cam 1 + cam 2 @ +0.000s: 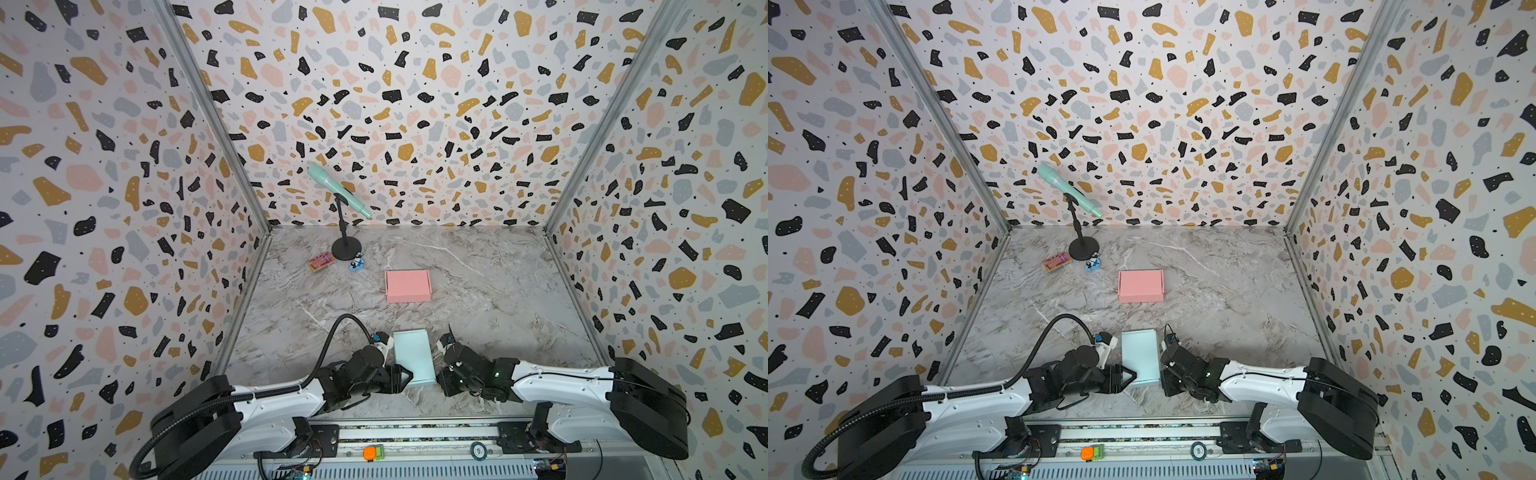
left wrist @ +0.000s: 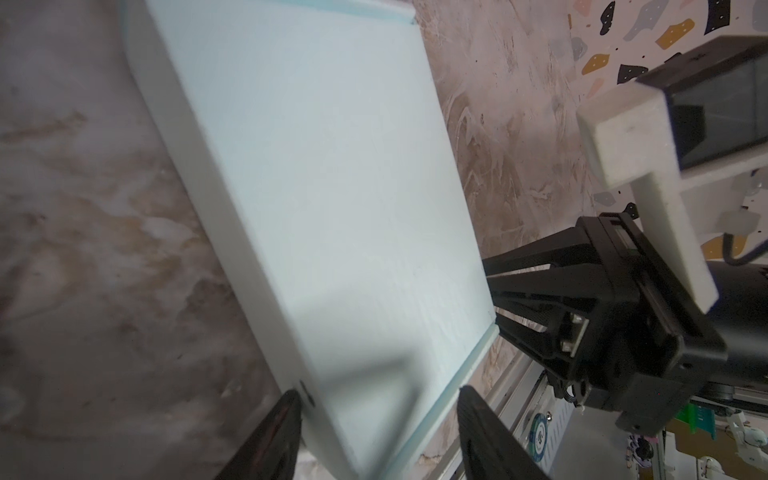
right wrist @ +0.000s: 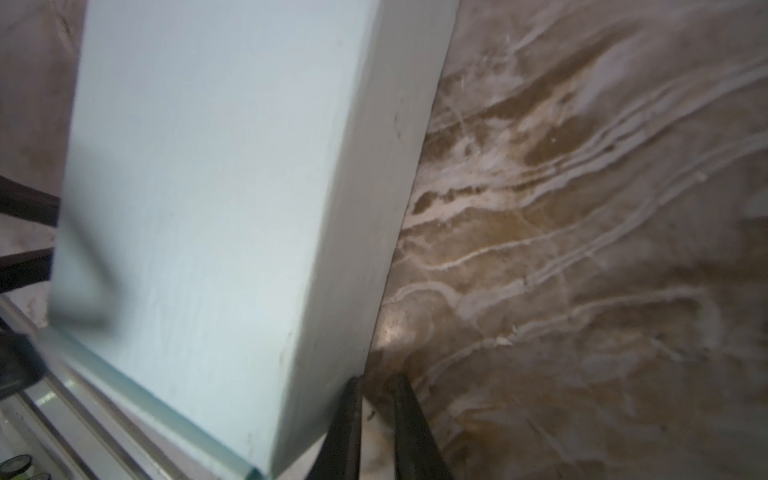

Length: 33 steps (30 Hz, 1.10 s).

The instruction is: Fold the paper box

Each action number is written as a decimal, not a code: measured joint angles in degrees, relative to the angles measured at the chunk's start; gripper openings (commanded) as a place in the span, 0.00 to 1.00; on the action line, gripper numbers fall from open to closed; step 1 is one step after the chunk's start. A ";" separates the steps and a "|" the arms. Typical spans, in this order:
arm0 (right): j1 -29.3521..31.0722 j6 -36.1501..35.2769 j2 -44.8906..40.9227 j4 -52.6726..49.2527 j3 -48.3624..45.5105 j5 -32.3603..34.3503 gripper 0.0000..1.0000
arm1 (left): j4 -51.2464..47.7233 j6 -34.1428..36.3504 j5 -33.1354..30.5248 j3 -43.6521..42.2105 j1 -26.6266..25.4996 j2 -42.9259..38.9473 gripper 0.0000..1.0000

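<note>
In both top views we see the pale blue box (image 1: 413,356) (image 1: 1140,354) lying closed and flat on the marble table (image 1: 498,291), near the front edge and between the two arms. The left gripper (image 1: 405,379) sits at the box's near left corner, and the right gripper (image 1: 439,379) is just beside its right side. Farther back, a pink box (image 1: 408,286) lies closed in the middle of the table. At the far left stand a mint microphone (image 1: 336,188) on a black stand, a small patterned card (image 1: 321,262) and a little blue toy (image 1: 356,263).

In the left wrist view the left gripper (image 2: 376,395) has its fingers (image 2: 282,428) spread apart, with the box's near corner between them. One finger touches the side wall, while the other stands just off the lid's edge.

In the right wrist view the right gripper (image 3: 376,386) has its fingers almost together, with a thin gap showing only table. They hold nothing. One finger rests against the box's side wall near its corner.
</note>
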 measured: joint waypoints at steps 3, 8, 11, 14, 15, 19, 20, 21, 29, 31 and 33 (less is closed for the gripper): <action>0.46 0.04 0.59 0.44 0.31 0.24 0.17 | 0.31 -0.76 -0.70 0.00 -0.57 0.83 0.60; 1.25 0.39 1.53 0.70 1.01 0.70 0.17 | 0.83 -2.08 -2.01 -0.09 -1.60 1.60 0.60; 1.62 0.44 2.05 0.68 1.42 1.07 0.17 | 1.33 -2.73 -2.86 -0.26 -1.90 1.86 0.60; 2.05 0.55 2.56 0.74 1.75 1.27 0.16 | 1.38 -3.28 -3.72 -0.28 -1.95 2.43 0.59; 2.14 0.63 2.56 0.76 1.75 1.38 0.17 | 1.38 -3.32 -3.80 -0.28 -1.99 2.51 0.59; 2.23 1.25 2.27 1.03 1.46 1.70 0.17 | 1.38 -3.32 -3.98 -0.28 -2.03 2.51 0.59; 2.25 1.46 1.99 1.31 1.09 1.73 0.18 | 1.38 -3.32 -4.02 -0.28 -2.05 2.51 0.59; 2.25 1.68 1.55 1.62 0.63 1.73 0.19 | 1.38 -3.30 -4.13 -0.28 -2.08 2.51 0.60; -0.02 1.90 -5.73 0.48 -2.23 0.35 0.37 | 0.81 -2.05 -3.82 -0.28 -2.67 1.81 0.65; -1.88 1.27 -8.22 -0.17 -2.23 0.09 0.42 | -0.39 -1.53 -3.80 -0.28 -2.75 0.66 0.65; -4.48 0.04 -10.58 -0.92 -2.12 -0.42 0.46 | -2.05 -0.70 -3.80 -0.28 -2.75 -1.16 0.66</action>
